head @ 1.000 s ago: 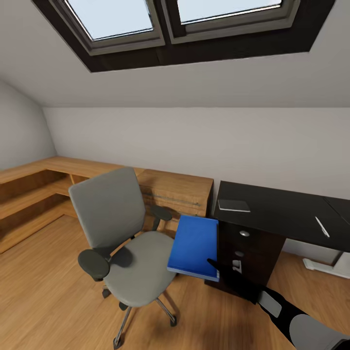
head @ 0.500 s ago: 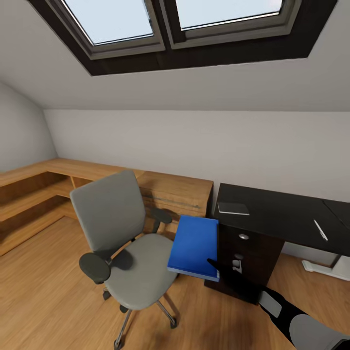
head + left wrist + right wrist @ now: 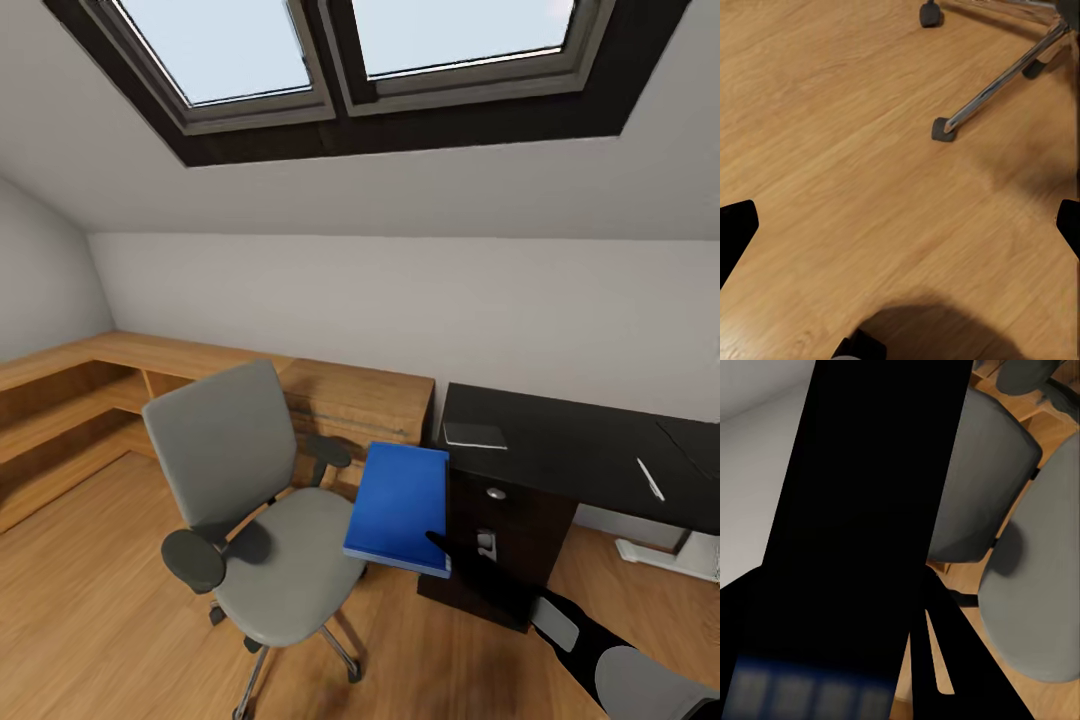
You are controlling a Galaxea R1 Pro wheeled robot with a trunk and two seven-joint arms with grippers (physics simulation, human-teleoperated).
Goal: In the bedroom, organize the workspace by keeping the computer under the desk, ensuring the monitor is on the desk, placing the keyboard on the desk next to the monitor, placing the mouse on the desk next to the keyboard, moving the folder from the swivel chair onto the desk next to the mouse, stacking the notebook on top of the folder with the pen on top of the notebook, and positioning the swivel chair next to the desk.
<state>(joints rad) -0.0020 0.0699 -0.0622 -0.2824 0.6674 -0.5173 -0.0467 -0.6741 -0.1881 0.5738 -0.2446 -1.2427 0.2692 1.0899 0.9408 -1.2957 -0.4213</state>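
We've got the folder (image 3: 398, 508) pinched in our R fingers (image 3: 437, 546), off the swivel chair (image 3: 262, 510), so it can go to the bench (image 3: 570, 450); L fingers (image 3: 900, 232) spread, idle.

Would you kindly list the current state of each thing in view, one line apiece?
folder: lifted off the chair, held in the air by the right gripper.
swivel chair: upright on the floor, seat bare, beside the desk's drawer end.
notebook: flat on the desk.
pen: lying on the desk.
desk drawers: closed.
left gripper: open, over the floor.
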